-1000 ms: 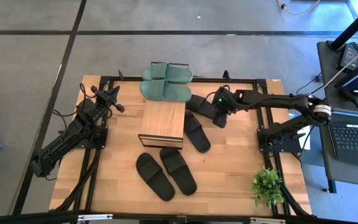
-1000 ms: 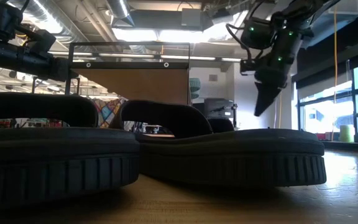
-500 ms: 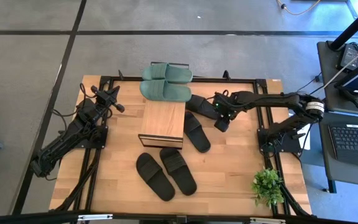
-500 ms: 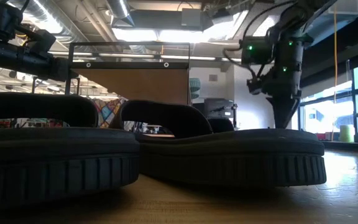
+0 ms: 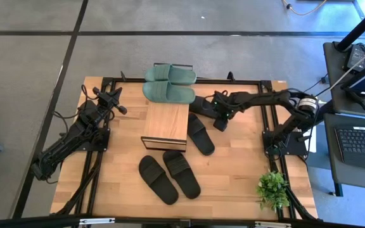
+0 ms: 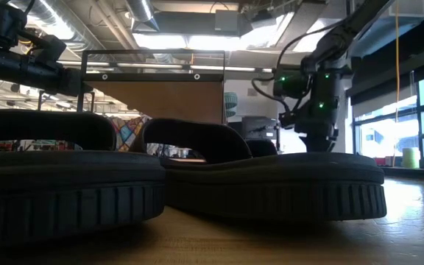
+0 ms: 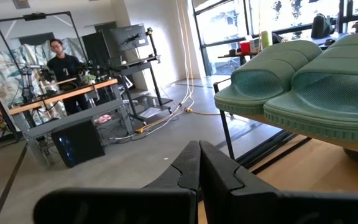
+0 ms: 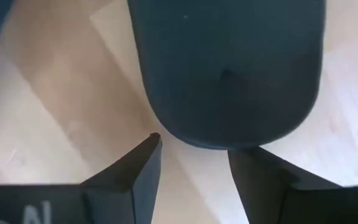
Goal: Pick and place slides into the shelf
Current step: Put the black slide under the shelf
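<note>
**Right arm dropping onto a black slide beside the shelf**

Over the last second the right gripper point(image 5: 218, 117) has been keeping to the upper middle of the high view and sinking toward the table. It is now hanging over the end of a black slide point(image 5: 209, 107) lying just right of the shelf point(image 5: 165, 124). In the right wrist view its fingers point(image 8: 135, 171) are standing partly apart, with the slide's rounded end point(image 8: 225, 68) just ahead of the gap and bare table point(image 8: 36, 118) beneath; nothing is held yet.

The left gripper point(image 7: 197, 171) is waiting at the upper left of the high view, its fingers looking pressed together, pointing toward the two green slides point(image 5: 168, 83), which are lying on top of the shelf, at its far end. Another black slide point(image 5: 201, 133) is lying just right of the shelf, and two more point(image 5: 169, 175) are sitting below it near the bottom centre. No black slide is lying on the shelf's top plank.

Judging from this, the grasp is only beginning. The fingers seem to be straddling just the tip of the sole, so closing here could pinch the soft rubber edge and let it slip or fold out. Pressing lower could jam the tips into the table. The neighbouring black slide is lying close, so a dragged lift might nudge it.
</note>
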Motion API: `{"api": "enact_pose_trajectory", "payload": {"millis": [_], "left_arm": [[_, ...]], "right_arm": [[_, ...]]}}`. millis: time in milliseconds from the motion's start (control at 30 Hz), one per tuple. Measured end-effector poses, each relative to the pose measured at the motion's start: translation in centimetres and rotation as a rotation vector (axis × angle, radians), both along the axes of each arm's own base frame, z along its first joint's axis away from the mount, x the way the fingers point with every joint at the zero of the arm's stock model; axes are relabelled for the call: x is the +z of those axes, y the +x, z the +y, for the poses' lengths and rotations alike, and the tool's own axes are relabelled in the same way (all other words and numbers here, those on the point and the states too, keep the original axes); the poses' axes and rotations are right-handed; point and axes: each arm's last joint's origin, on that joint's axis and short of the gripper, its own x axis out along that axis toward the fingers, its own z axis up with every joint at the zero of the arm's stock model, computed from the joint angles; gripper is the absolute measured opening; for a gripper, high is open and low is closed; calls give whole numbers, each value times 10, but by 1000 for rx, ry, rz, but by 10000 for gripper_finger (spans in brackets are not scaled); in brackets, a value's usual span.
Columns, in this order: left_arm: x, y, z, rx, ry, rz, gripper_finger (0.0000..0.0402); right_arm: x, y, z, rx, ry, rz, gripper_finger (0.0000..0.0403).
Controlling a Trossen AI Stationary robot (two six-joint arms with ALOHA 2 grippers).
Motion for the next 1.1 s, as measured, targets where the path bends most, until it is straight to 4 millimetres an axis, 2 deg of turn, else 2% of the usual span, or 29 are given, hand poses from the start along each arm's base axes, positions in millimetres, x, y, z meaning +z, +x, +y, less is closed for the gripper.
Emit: {"api": "enact_pose_trajectory", "payload": {"millis": [500,767,1100], "left_arm": [[0,0,0,0,-2,-3,0],[0,0,0,0,-3,-6,0],[0,0,0,0,-4,-6,0]], "right_arm": [[6,6,-35,96,-166,-170,184],[5,7,-40,138,-185,-189,184],[-13,17,-44,179,-163,-219,184]]}}
